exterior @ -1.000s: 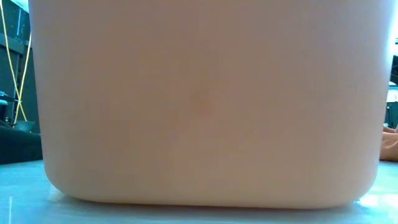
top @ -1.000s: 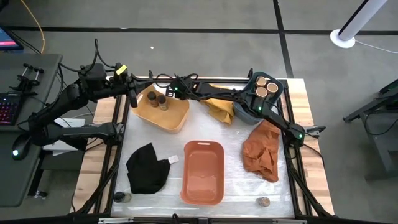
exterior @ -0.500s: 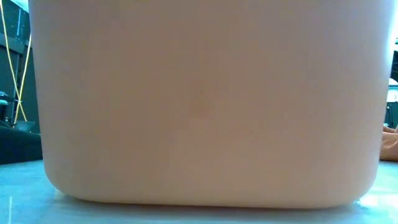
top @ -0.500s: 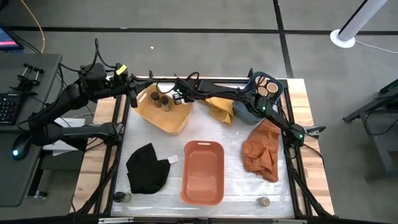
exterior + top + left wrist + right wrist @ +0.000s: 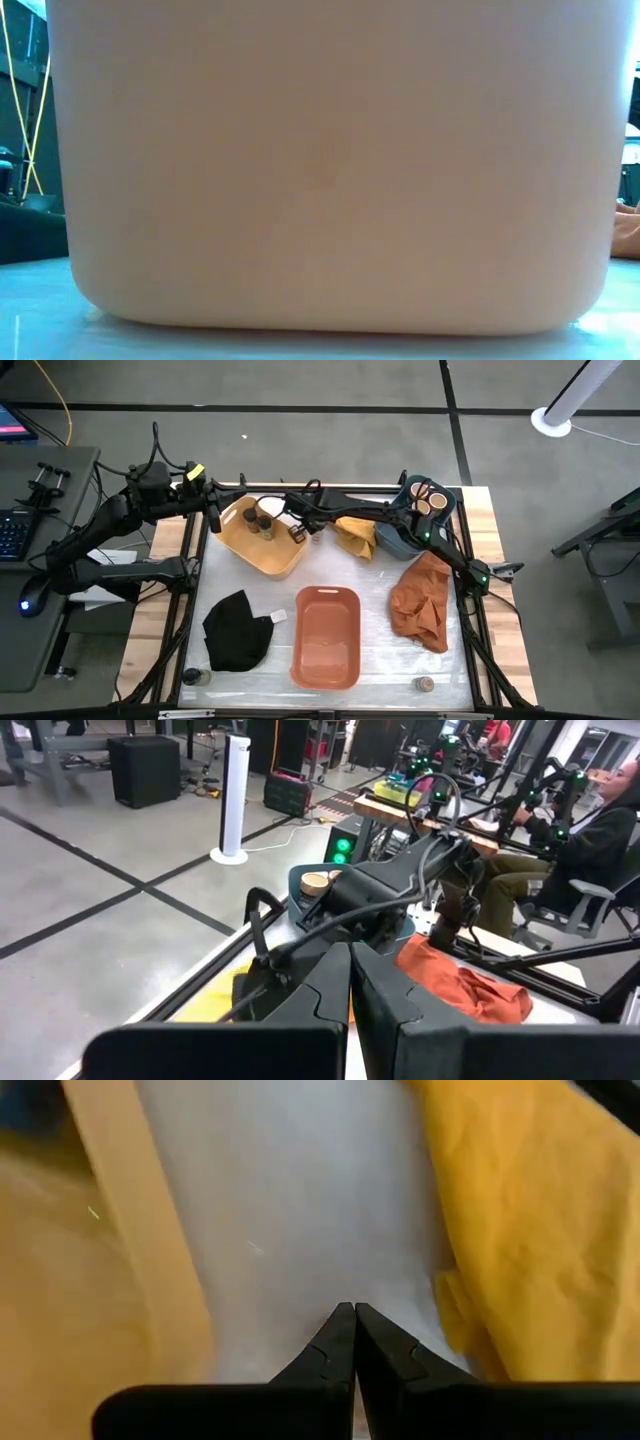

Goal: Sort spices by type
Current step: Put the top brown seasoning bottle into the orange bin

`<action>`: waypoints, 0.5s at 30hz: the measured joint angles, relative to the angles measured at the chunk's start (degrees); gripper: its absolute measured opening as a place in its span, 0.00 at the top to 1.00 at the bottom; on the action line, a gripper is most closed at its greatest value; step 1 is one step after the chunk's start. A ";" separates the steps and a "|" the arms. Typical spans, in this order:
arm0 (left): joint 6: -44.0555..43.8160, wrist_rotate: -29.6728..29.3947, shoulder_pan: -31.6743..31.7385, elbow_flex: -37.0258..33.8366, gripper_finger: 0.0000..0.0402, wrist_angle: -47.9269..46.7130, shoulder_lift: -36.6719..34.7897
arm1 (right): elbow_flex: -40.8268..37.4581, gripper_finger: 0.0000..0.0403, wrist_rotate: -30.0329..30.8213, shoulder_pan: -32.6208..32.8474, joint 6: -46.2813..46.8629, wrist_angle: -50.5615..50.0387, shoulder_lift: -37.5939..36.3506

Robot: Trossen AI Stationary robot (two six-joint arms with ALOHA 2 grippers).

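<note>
Two slim dark spice jars [image 5: 257, 520] stand in the yellow tub [image 5: 262, 552] at the far left. Wider tan-topped jars [image 5: 428, 496] stand in the blue tub [image 5: 400, 535] at the far right. One dark jar [image 5: 192, 677] stands by the near left corner. One tan-topped jar [image 5: 425, 684] stands near the right of the front edge. My right gripper [image 5: 300, 531] is shut and holds nothing. It hangs over bare table [image 5: 290, 1230] between the yellow tub's rim [image 5: 140, 1230] and the yellow cloth [image 5: 530, 1230]. My left gripper [image 5: 213, 518] waits shut at the far left, above the table's edge.
An orange tub [image 5: 326, 635] stands near the front centre; its wall [image 5: 320, 170] fills the low view. A black cloth [image 5: 238, 630] lies near left, an orange cloth [image 5: 420, 600] at the right, a yellow cloth [image 5: 352, 535] between the far tubs.
My right gripper has drawn back from over the yellow tub toward the table's right and near side, rising a little and rolling about its own line, and has stayed shut. The two dark jars stay in the tub.
</note>
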 joint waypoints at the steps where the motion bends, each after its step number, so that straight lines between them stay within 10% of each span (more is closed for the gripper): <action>1: 0.00 0.00 -0.01 0.00 1.00 0.00 0.00 | 0.00 1.00 -0.12 0.10 -1.09 -0.93 -0.03; 15: 0.03 0.00 0.00 0.00 1.00 0.02 0.00 | 0.00 1.00 -3.50 -0.24 -13.93 -4.88 -6.33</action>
